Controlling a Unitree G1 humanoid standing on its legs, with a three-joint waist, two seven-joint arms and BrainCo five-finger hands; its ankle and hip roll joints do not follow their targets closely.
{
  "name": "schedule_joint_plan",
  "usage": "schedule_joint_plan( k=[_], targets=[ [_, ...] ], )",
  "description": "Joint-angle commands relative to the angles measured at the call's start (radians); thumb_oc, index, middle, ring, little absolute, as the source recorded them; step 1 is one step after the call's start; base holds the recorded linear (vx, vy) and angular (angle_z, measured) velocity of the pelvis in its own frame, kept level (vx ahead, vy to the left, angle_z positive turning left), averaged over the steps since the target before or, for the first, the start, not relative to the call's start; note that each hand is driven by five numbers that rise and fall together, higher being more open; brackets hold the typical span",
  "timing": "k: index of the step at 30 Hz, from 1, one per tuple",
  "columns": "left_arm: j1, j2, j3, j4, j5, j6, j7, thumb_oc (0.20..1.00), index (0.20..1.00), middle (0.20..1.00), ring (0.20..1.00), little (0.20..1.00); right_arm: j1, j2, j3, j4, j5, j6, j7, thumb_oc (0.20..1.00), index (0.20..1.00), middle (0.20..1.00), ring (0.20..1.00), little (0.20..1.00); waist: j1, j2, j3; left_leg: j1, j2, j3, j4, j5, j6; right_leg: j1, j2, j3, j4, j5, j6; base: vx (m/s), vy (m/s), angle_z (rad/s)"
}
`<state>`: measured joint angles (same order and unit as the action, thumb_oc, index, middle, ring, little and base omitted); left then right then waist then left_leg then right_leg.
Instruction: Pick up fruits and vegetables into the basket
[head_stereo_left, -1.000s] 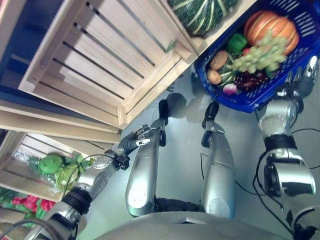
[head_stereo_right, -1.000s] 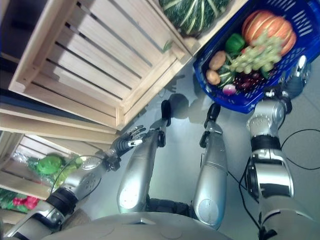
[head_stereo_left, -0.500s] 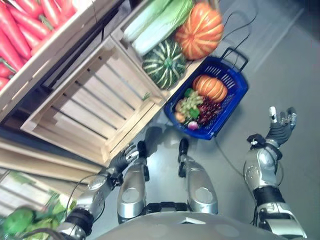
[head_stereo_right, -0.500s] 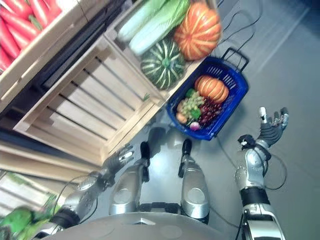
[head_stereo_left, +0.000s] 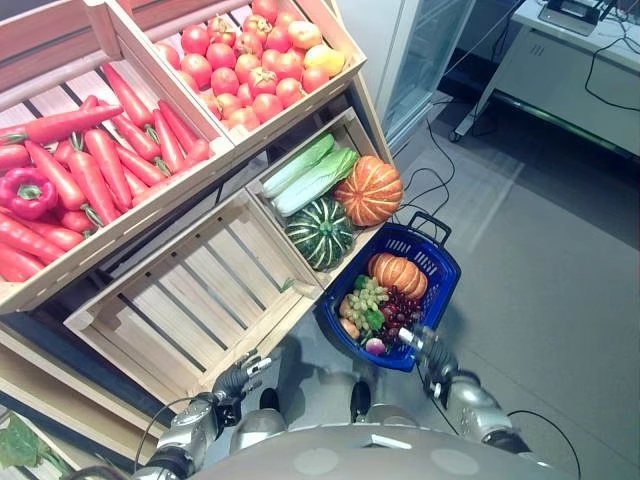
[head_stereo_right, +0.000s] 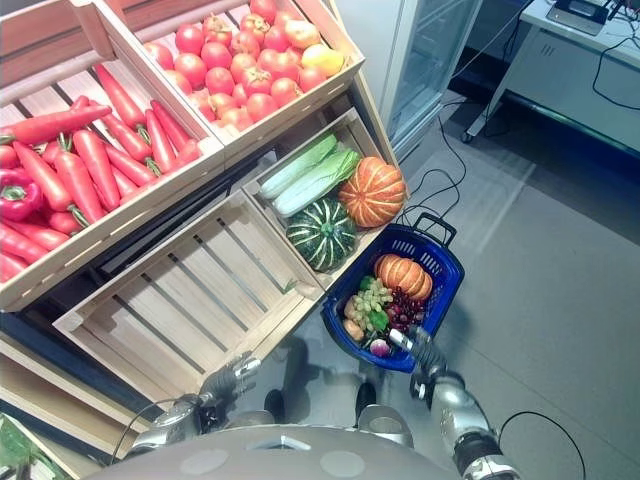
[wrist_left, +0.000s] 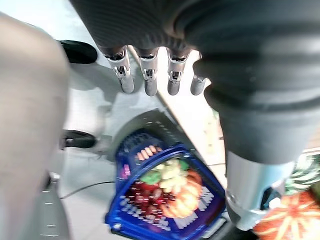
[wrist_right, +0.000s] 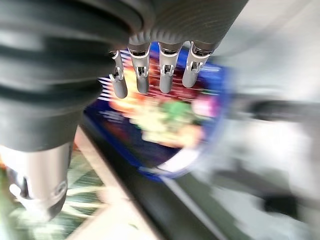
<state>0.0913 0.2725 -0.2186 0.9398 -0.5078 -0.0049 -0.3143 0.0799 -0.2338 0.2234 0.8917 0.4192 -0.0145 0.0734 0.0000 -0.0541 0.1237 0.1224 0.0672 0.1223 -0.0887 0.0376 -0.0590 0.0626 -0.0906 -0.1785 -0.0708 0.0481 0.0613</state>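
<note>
Right robot hand (head_stereo_left: 428, 348) now at blue basket (head_stereo_left: 445, 283) rim, fingers straight

In my right wrist view the basket (wrist_right: 165, 120) is smeared, and I can't sort out its produce. The carrots (head_stereo_left: 95, 165) crate runs off the head view's edge. I can't tell what the leafy scrap (head_stereo_left: 15, 445) in the corner is; most is cut away.

The left hand (head_stereo_left: 240, 378) hung low on the robot's left, its fingers (wrist_left: 146, 75) straight and holding nothing. The right hand (head_stereo_left: 428, 350) reached forward on the right, fingers (wrist_right: 166, 70) likewise straight and empty.
</note>
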Motion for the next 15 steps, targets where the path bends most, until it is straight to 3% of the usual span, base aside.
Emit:
schedule_joint_plan(
  k=[1, 5, 8, 15],
  targets=[
    [-0.078, -0.027, -0.006, 0.083, 0.078, -0.019, -0.027, 1.0, 1.0, 1.0, 1.0, 1.0, -0.056, 0.003, 0.049, 0.034, -0.081, -0.004, 0.085, 1.0, 1.0, 1.0, 1.0, 1.0, 0.005, 0.018, 0.025, -0.029, -0.022, 0.004, 0.023, -0.014, 0.021, 0.019, -0.012, -0.036, 0.067, -0.021, 0.041, -0.05, 0.067, -0.05],
    [-0.101, -0.052, -0.023, 0.156, 0.056, 0.034, -0.073, 1.0, 1.0, 1.0, 1.0, 1.0, -0.068, 0.037, 0.042, 0.161, 0.042, 0.081, 0.131, 1.0, 1.0, 1.0, 1.0, 1.0, -0.001, 0.036, 0.015, -0.014, -0.03, 0.007, 0.014, -0.018, 0.024, 0.036, -0.004, -0.038, 0.047, -0.023, 0.035, -0.02, 0.064, -0.01],
    [-0.113, -0.068, -0.02, 0.185, 0.045, 0.041, -0.084, 1.0, 1.0, 1.0, 1.0, 1.0, -0.073, 0.049, 0.043, 0.234, 0.01, 0.125, 0.221, 1.0, 1.0, 1.0, 1.0, 1.0, -0.005, 0.047, 0.011, -0.008, -0.034, 0.011, 0.015, -0.022, 0.027, 0.043, -0.002, -0.037, 0.041, -0.025, 0.031, -0.01, 0.051, -0.02],
    [-0.128, -0.079, -0.039, 0.221, 0.09, 0.059, -0.105, 1.0, 1.0, 1.0, 1.0, 1.0, -0.097, 0.04, 0.063, 0.305, -0.021, 0.122, 0.279, 1.0, 1.0, 1.0, 1.0, 1.0, -0.006, 0.056, 0.004, 0.006, -0.042, 0.007, 0.027, -0.032, 0.032, 0.06, 0.005, -0.035, 0.042, -0.037, 0.021, 0.0, 0.005, 0.0]
  ],
)
